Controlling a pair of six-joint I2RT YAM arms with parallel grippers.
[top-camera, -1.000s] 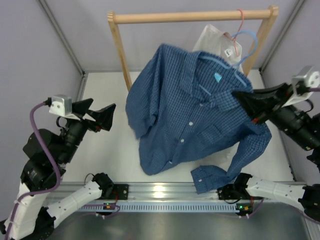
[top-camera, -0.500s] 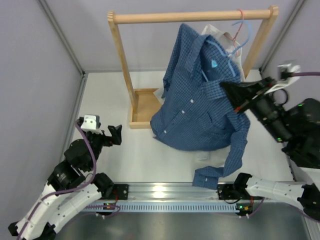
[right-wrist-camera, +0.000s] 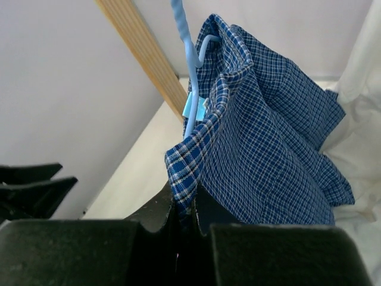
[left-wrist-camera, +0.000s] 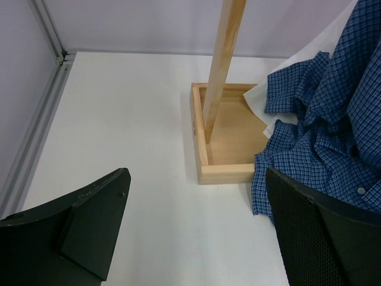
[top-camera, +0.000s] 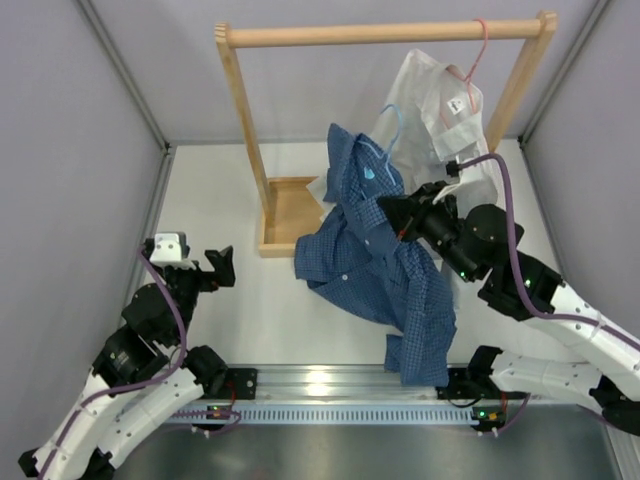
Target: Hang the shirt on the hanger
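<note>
— What sort of place is this?
— A robot lab, a closed test cell. A left arm and a right arm are bolted to a metal rail at the edge of a white table.
— Not a home, with that wooden rack and the blue shirt?
— No. Bare grey walls in metal framing shut the table in on three sides, a purple cable runs along an arm, and small lights glow by the rail.

Top view looks down; wrist views look forward, close (all share the shirt).
</note>
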